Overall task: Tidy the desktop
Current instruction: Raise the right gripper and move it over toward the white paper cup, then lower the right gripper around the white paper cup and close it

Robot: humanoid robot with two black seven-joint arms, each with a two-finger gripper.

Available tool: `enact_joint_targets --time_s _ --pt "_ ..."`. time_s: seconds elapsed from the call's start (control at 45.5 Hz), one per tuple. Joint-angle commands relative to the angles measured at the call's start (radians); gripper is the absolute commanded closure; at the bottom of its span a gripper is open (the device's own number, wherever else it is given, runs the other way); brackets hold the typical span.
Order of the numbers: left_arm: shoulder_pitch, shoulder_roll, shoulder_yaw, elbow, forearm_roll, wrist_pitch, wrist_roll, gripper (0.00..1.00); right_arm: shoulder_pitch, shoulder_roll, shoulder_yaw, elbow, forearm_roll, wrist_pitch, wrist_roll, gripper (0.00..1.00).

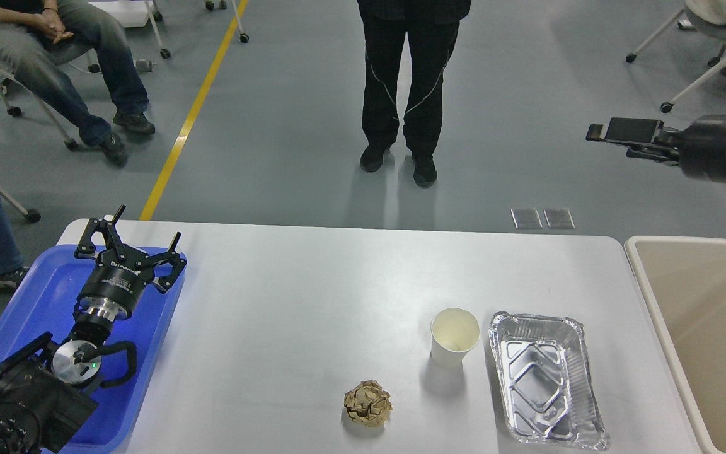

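The white desktop (287, 296) carries a crumpled brown paper ball (368, 403) near its front edge, an upright empty paper cup (454, 337) and an empty foil tray (546, 378) right of the cup. My left gripper (138, 234) is open and empty, hovering over the far end of the blue tray (29, 302). My right gripper (621, 133) is high at the right edge, level and pointing left, well above and beyond the table. It is seen side-on, so its fingers cannot be told apart.
A beige bin (709, 328) stands against the table's right end. A person (410, 88) stands just beyond the far edge. Seated people (67, 57) and wheeled chairs (709, 44) are on the floor at the back left and right.
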State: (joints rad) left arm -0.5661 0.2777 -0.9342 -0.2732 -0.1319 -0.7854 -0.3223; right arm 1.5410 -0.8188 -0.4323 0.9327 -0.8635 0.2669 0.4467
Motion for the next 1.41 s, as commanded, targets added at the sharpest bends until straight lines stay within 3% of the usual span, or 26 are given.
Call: enact_joint_targets --time_s 0.0,0.373,0.944,1.383 --pt "0.000 0.000 0.000 0.000 0.000 0.000 0.000 0.00 0.088 0.121 -0.137 0.038 -0.135 0.072 0.003 0.00" --pt "0.000 0.000 0.000 0.000 0.000 0.000 0.000 0.00 0.067 0.314 -0.263 0.081 -0.134 0.081 0.003 0.00" --pt "0.000 0.000 0.000 0.000 0.000 0.000 0.000 0.00 -0.101 0.435 -0.252 0.097 -0.101 0.078 -0.023 0.02" --pt "0.000 0.000 0.000 0.000 0.000 0.000 0.000 0.00 -0.202 0.503 -0.247 0.003 -0.026 0.012 -0.063 0.06"
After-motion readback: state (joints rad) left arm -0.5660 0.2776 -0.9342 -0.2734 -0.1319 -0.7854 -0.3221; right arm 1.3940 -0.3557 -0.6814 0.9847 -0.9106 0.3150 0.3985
